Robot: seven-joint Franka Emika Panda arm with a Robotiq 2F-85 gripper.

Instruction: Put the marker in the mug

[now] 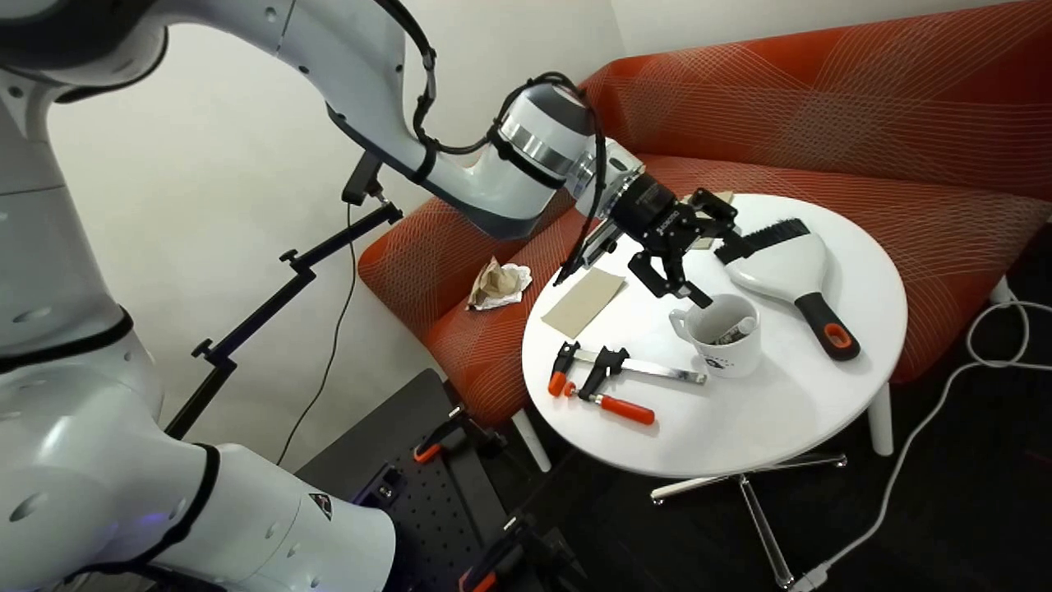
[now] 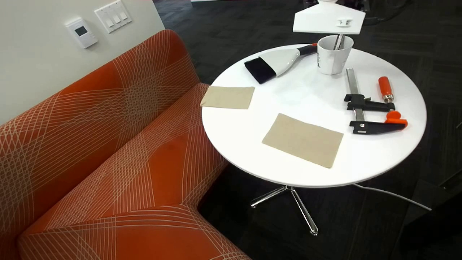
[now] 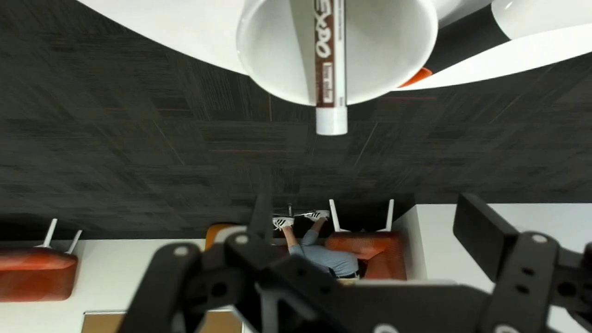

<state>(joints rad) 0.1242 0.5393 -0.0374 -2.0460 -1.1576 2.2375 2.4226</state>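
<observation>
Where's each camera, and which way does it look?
Wrist view: behind the open gripper, which shows, facing the mug and marker; picture upside down.
Exterior view: beside the arm, facing down at table and couch; arm and gripper show.
Exterior view: nearest a brown paper, facing down toward the mug; white piece, perhaps robot.
Both exterior views share table and clamp.

Orange sofa (image 2: 119,155) sweeping down the left of an exterior view, brush (image 2: 280,60) upper centre, brown sheets (image 2: 303,141) mid-frame, clamp (image 2: 375,105) right!
</observation>
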